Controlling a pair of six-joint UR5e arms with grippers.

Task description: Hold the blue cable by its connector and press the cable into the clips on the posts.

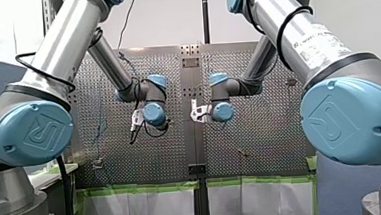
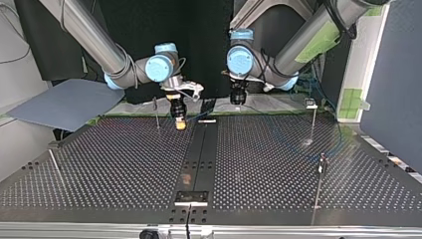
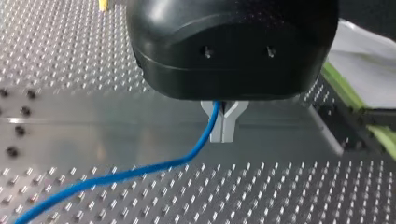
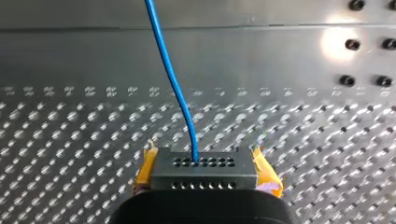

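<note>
Between yellow pads [image 4: 265, 170] sits connector [image 4: 204, 171] with blue cable [image 4: 173, 79].

Seen in the top view, my right arm [image 2: 94, 40] descends from the upper left of the frame and my left arm [image 2: 308, 35] from the upper right, wrists pointing down near centre. My right gripper [image 2: 180, 123] hangs lower, yellow pads [image 4: 264, 170] clamped on a black connector [image 4: 205, 175]. My left gripper [image 3: 223, 135] has its metal fingers [image 3: 229, 126] closed around the blue cable [image 3: 140, 173].
</note>
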